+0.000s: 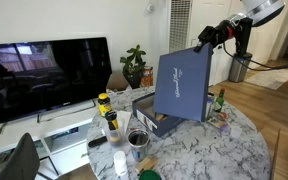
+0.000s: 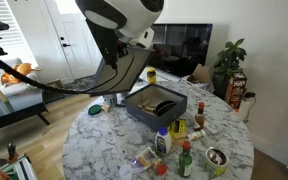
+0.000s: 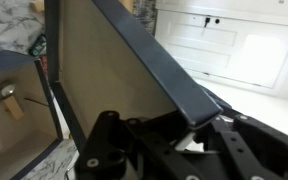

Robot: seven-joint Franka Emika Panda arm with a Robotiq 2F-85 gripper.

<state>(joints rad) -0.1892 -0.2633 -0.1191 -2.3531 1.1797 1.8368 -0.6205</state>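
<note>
So, biggest first: a round marble table (image 1: 239, 150) carried nearly everything and showed in both exterior views (image 2: 99, 140). A dark TV (image 1: 44, 75) sat on a low white stand past the table's edge, off the table.

A dark blue box (image 1: 147, 124) sat about mid-table, slightly toward the TV-side edge. It was open on top and tan inside in an exterior view (image 2: 156, 100). Its lid (image 1: 182, 85) stood raised and steeply tilted, lower edge down at the box, upper edge high in the air, white lettering on the outer face.

The wrist view showed the lid's tan inner face (image 3: 104, 70), with its dark rim running diagonally into the gripper (image 3: 194, 115). The gripper (image 1: 206, 38) was closed, clamped on the lid's upper edge, well above the table.

A potted plant (image 1: 134, 66) stood beyond the table edge, behind the box.

Smaller stuff on the table:
- A yellow-capped bottle (image 1: 103, 102) stood near the TV-side edge, beside the box.
- A green bottle with a red cap (image 1: 221, 104) stood on the far side of the lid from it, near the edge.
- A metal cup (image 1: 138, 140) stood just beside the box, toward the edge nearest that camera.
- A small item with a round end (image 3: 6, 95) lay inside the box, a metal spoon
</note>
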